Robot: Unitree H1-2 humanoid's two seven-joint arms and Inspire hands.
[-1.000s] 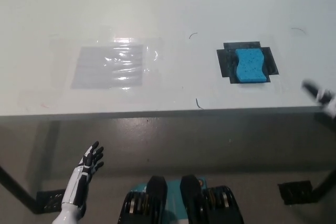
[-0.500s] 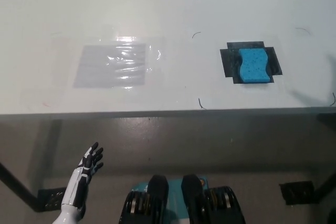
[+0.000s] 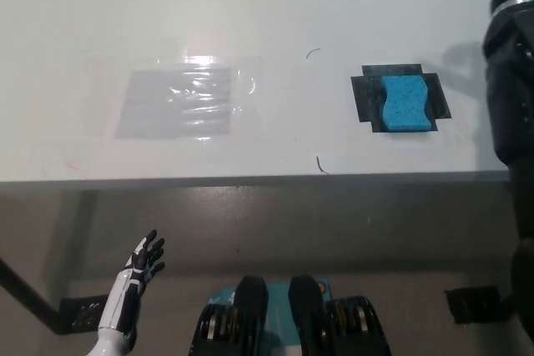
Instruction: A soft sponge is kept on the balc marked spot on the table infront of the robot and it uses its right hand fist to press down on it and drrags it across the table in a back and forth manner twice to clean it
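Head view: lying flat on the black marked spot (image 3: 364, 96), blue sponge (image 3: 407, 103), just left of the black right arm (image 3: 509, 89). Right hand out of frame, state impossible to tell. Hanging below the table (image 3: 250, 6) edge, white left hand (image 3: 142, 266), fingers spread and holding nothing.

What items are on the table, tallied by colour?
Blue: 1, the sponge
Black: 1, the marked patch under the sponge
Grey, glossy: 1, the taped rectangle
Total: 3

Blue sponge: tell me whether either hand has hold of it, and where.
Nothing holds the blue sponge; it lies alone on the black mark. The white left hand hangs open below the table edge. The right arm rises beside it, its hand out of view.
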